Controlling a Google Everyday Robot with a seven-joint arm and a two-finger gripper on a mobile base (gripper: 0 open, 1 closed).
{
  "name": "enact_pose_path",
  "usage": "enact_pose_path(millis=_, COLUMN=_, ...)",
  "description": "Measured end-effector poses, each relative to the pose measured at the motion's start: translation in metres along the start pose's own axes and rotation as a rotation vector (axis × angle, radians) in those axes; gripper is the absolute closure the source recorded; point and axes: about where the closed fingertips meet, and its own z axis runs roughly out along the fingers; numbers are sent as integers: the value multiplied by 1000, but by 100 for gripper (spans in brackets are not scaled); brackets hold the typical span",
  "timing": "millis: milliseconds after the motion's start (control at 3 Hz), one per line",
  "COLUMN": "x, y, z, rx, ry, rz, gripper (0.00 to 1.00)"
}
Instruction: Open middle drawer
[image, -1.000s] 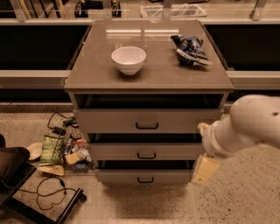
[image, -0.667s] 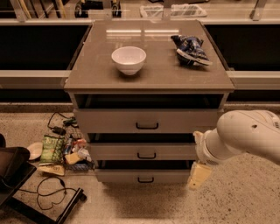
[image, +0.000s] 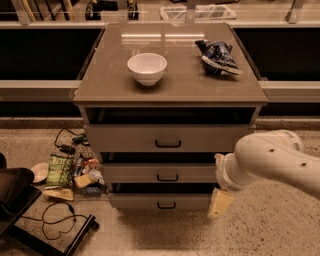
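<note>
**Reaching in — nothing pulled yet**

The grey, shallow-fronted middle drawer (image: 135, 173) sits second down beneath the front edge of the brown tabletop (image: 175, 75). Its small black loop handle (image: 167, 177) is untouched. The pale gripper (image: 220, 202) hangs below the front right corner; spread or closed, I cannot tell. Next, I judge — swing left and up onto that handle.

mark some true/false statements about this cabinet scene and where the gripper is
1. A white bowl sits on the cabinet top. True.
2. The gripper grasps the middle drawer by its handle. False: it hangs by the lowest drawer's right end, away from that handle.
3. A blue snack bag lies on the cabinet top, right of the bowl. True.
4. The floor's snack packets lie right of the cabinet. False: they lie to its left.
</note>
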Motion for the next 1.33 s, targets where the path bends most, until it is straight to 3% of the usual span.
enact_pose_path(millis=333, x=5, y=-1, z=68, rx=-11, ry=69, rz=-60, gripper=0)
enact_pose_path(millis=667, x=13, y=-6, z=105, rx=-22, ry=114, rz=-84, gripper=0)
enact_pose_path(millis=1000, x=23, y=-16, z=134, rx=-14, ry=142, rz=-79, gripper=0)
enact_pose_path(millis=1333, x=34, y=-21, z=162, rx=4, ry=133, rz=-33, gripper=0)
